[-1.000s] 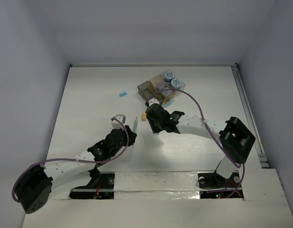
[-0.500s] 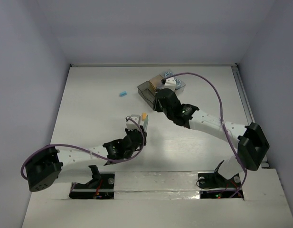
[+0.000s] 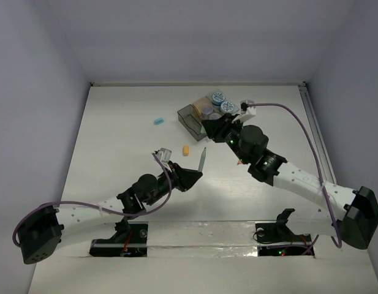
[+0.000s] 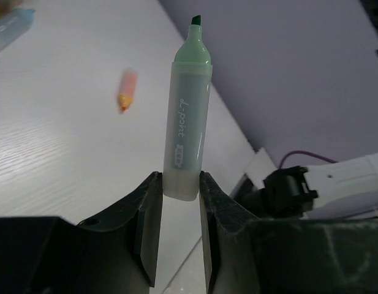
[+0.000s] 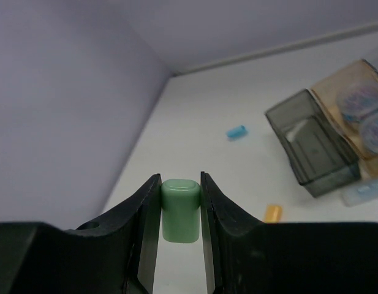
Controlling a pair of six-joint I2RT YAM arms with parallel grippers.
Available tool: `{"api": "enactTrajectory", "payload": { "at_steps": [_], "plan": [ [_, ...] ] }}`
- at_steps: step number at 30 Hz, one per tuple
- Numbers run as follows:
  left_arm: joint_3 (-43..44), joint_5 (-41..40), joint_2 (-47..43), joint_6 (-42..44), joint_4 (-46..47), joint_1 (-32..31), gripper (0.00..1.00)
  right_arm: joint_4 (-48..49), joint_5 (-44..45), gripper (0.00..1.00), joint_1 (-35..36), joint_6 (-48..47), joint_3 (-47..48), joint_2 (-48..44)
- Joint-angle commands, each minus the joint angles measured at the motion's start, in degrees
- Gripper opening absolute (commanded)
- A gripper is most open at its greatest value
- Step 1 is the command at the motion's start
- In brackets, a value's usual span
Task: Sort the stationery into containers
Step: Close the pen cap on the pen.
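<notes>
My left gripper (image 3: 193,176) is shut on the base of a green highlighter (image 3: 202,160), uncapped, tip up (image 4: 189,116), at mid-table. My right gripper (image 3: 211,127) is shut on a green cap (image 5: 180,210) and hovers at the front edge of the containers (image 3: 190,117). The dark grey box (image 5: 317,144) looks empty. The tan box (image 5: 342,86) next to it holds blue-and-white rolls (image 3: 217,97). An orange cap (image 3: 185,150) lies on the table between the grippers, and another orange piece shows in the left wrist view (image 4: 126,89). A blue cap (image 3: 158,120) lies left of the boxes.
A pale blue piece (image 5: 363,193) lies against the front of the boxes. The white table (image 3: 127,153) has walls at the back and both sides. The right arm's purple cable (image 3: 299,119) arcs over the right half.
My left gripper has carried the highlighter to the right, toward mid-table. My right gripper has moved from mid-table up to the boxes, then stayed at their front.
</notes>
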Motion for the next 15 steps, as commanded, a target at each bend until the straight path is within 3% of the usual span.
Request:
{"api": "enactTrajectory", "payload": {
  "at_steps": [1, 15],
  "plan": [
    [0.2, 6.8, -3.7, -1.7, 8.9, 0.8, 0.0, 9.8, -6.0, 0.0, -0.3, 2.7, -0.8, -2.1],
    [-2.1, 11.9, -11.9, -6.7, 12.1, 3.6, 0.0, 17.4, -17.8, 0.0, -0.3, 6.9, -4.5, -6.1]
  ]
}}
